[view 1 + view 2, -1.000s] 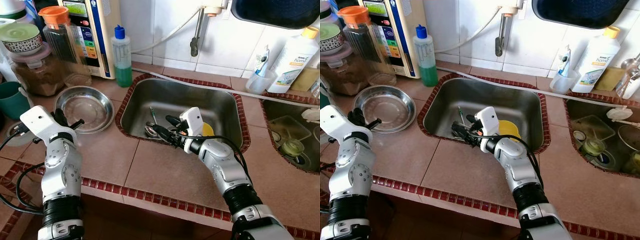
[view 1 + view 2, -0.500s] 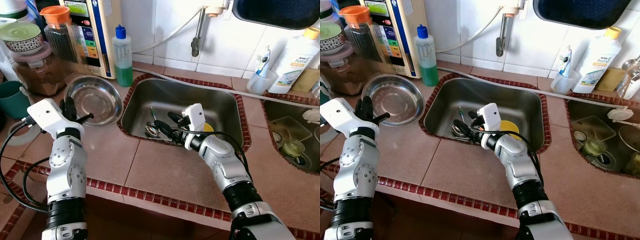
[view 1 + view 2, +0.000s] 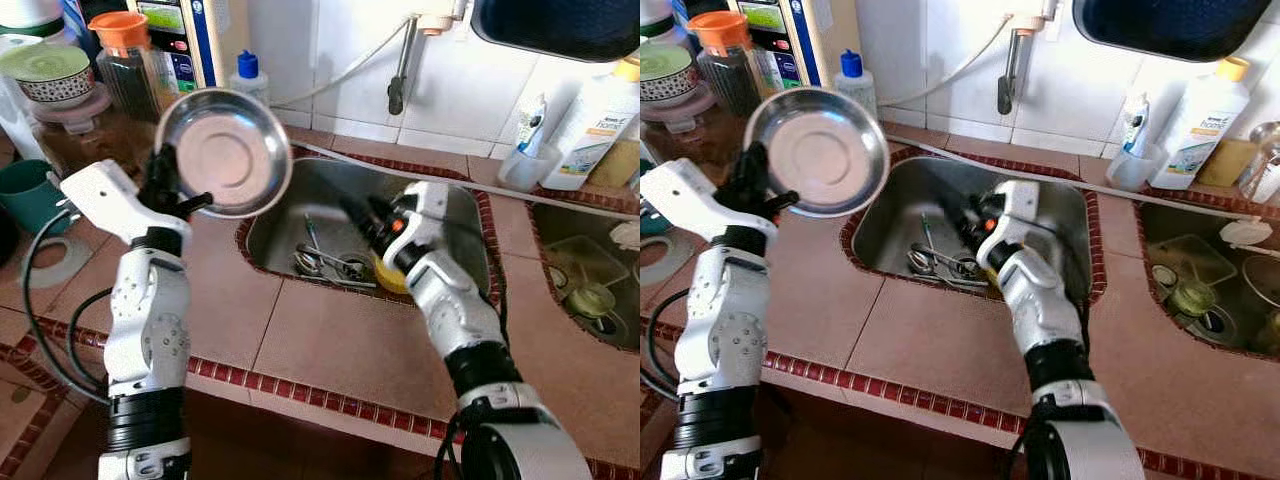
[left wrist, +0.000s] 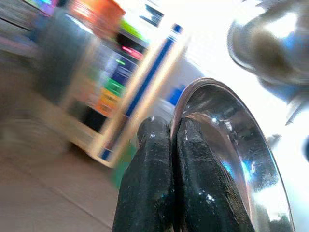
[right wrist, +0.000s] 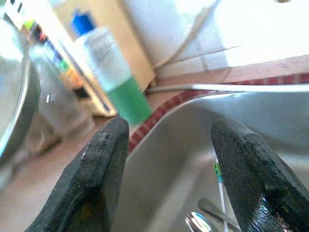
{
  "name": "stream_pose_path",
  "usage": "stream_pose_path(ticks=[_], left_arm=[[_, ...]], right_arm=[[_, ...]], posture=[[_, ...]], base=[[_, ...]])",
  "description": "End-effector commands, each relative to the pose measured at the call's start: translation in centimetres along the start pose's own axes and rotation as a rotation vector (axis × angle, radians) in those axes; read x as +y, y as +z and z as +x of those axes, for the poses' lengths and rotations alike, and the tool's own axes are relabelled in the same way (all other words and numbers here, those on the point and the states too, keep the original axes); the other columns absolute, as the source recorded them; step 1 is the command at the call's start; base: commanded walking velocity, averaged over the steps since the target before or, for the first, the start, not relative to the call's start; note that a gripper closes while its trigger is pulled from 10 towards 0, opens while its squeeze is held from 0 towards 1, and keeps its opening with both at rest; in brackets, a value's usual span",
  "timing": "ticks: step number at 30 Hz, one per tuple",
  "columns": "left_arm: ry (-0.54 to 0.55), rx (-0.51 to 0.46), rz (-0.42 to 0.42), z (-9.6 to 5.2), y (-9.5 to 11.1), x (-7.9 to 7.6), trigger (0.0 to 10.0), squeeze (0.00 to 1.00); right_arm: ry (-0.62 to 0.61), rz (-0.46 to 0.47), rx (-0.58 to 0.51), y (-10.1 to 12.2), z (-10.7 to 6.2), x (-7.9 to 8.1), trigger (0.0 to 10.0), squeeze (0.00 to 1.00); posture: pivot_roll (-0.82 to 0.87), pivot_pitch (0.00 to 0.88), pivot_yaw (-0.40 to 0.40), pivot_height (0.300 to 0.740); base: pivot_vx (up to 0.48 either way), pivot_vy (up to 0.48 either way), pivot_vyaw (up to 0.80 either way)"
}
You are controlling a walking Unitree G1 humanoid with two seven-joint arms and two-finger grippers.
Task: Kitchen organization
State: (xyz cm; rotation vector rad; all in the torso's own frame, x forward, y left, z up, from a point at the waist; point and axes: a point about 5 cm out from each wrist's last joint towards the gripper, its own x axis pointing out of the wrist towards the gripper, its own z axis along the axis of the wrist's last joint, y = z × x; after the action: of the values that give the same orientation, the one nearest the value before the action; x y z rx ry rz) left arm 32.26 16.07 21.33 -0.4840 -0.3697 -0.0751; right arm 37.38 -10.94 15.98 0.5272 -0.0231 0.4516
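Above the worktop [image 3: 330,350], left gripper [image 3: 168,185] clamps the steel bowl's [image 3: 222,150] rim, tilting it sinkward [image 3: 330,195]; right gripper [image 5: 171,169] hovers apart over spoons [image 3: 325,265].

Silver arms [image 3: 147,320] — black cables [image 3: 45,300]

Bright, even daylight falls on the counter, with soft shadows. Both head views are slightly smeared. The steel bowl [image 3: 225,150] gleams with pale reflections. Both wrist views are blurred, their backgrounds out of focus, with white tiles [image 5: 251,29] blown out to glare
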Motion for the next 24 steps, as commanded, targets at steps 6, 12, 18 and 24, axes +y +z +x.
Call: stream_pose_path(ticks=[6,12,18,24], left_arm=[[-0.095,0.013,-0.017,-0.1,-0.4,-2.3,0.0,0.00],[-0.108,0.018,-0.004,-0.1,-0.6,-2.6,0.0,0.00],[-0.121,0.028,-0.006,0.0,-1.0,-3.1,0.0,0.00],[-0.140,0.036,-0.001,0.0,-1.2,-3.5,0.0,0.00]], right_arm=[[-0.002,0.205,-0.149,3.4,1.1,0.4,10.0,0.00],[0.076,0.239,-0.175,4.4,1.3,1.6,10.0,0.00],[0.245,0.259,-0.101,3.5,1.0,3.8,10.0,0.00],[0.337,0.252,-0.037,2.5,0.2,5.0,10.0,0.00]], posture=[[0.12,0.030,-0.036,0.740],[0.12,0.029,-0.037,0.740],[0.11,0.030,-0.038,0.740],[0.11,0.025,-0.034,0.740]], base=[[0.000,0.000,0.00],[0.000,0.000,0.00],[0.000,0.000,0.00],[0.000,0.000,0.00]])
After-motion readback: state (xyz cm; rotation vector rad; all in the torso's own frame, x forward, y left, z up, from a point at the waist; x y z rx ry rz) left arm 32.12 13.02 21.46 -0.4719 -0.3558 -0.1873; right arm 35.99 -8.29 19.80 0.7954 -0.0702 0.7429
